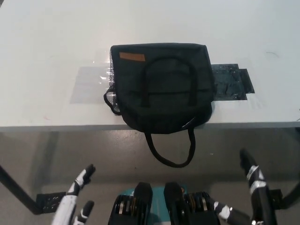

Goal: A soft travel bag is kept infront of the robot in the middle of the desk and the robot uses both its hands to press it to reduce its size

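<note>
Nearest the viewer, both hands hang low at the bottom of the frame, below the counter's front edge and well apart from the bag. The white left hand (75,199) is at the lower left with its fingers spread and nothing in them. The black right hand (251,180) is at the lower right, fingers likewise apart and empty.

Farther out, one carry strap (169,152) droops in a loop over the front edge of the white counter (47,56). The soft dark travel bag (161,86) lies flat in the middle of the counter, its near edge just overhanging the front. A second handle arches across its top face, and a small tan label (131,56) sits near its far left corner. A mesh pocket shows on its left side. Beyond and to the right, a dark flat patch (229,82) lies on the counter, touching the bag's right side.

Pressing well would likely mean raising both hands above the counter and setting one palm on each half of the bag. Pushing straight down and evenly should keep it from sliding toward the edge. Keeping fingers clear of the arched handle should avoid snagging.
</note>
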`<state>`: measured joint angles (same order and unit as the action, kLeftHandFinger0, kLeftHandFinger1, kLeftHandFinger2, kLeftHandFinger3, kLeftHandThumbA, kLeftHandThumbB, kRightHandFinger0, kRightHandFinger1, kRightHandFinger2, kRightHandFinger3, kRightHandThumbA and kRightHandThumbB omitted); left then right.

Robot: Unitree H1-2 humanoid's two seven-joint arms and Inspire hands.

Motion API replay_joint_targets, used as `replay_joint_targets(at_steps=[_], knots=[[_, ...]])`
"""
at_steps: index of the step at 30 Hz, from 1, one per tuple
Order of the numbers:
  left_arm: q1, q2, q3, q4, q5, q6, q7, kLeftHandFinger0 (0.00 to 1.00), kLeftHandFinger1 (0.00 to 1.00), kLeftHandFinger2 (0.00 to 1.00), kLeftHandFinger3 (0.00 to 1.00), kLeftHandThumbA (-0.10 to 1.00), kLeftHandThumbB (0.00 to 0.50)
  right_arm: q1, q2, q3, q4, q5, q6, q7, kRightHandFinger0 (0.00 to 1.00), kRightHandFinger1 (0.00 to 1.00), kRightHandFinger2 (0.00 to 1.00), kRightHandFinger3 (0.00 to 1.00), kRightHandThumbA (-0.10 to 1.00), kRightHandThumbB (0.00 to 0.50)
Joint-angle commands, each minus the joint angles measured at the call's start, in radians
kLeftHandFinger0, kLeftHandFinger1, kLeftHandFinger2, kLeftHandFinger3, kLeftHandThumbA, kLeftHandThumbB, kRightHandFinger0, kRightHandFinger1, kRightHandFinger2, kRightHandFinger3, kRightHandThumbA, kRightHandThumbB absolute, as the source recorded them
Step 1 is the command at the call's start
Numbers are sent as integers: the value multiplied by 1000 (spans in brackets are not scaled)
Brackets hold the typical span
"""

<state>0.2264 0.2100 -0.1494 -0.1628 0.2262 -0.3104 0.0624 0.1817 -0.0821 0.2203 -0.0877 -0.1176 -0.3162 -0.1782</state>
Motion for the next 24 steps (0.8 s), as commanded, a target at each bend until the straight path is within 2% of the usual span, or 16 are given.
replay_joint_targets(at_steps=[1,3,4,6,10,24], knots=[[-2,-5,-11,29,22,-84,-14,1000,1000,1000,1000,1000,242,-23,17,3,61,59,-150,54,1000,1000,1000,1000,1000,103],[3,-8,-13,35,8,-50,-25,1000,1000,1000,1000,1000,256,-23,19,3,73,67,-143,66,1000,1000,1000,1000,1000,90],[1,-8,-13,40,8,-44,-27,1000,1000,1000,1000,1000,248,-26,19,2,78,65,-145,68,1000,1000,1000,1000,1000,83],[-7,-10,-13,53,11,-38,-30,1000,1000,1000,1000,1000,235,-31,21,-4,82,51,-146,69,1000,1000,1000,1000,1000,95],[-6,-18,-14,55,1,-12,-43,1000,1000,1000,1000,1000,256,-33,19,-13,75,59,-127,84,1000,1000,1000,1000,1000,95],[0,-13,-7,30,5,26,-79,1000,1000,1000,1000,1000,261,-37,31,-27,68,44,-105,105,1000,1000,1000,1000,1000,126]])
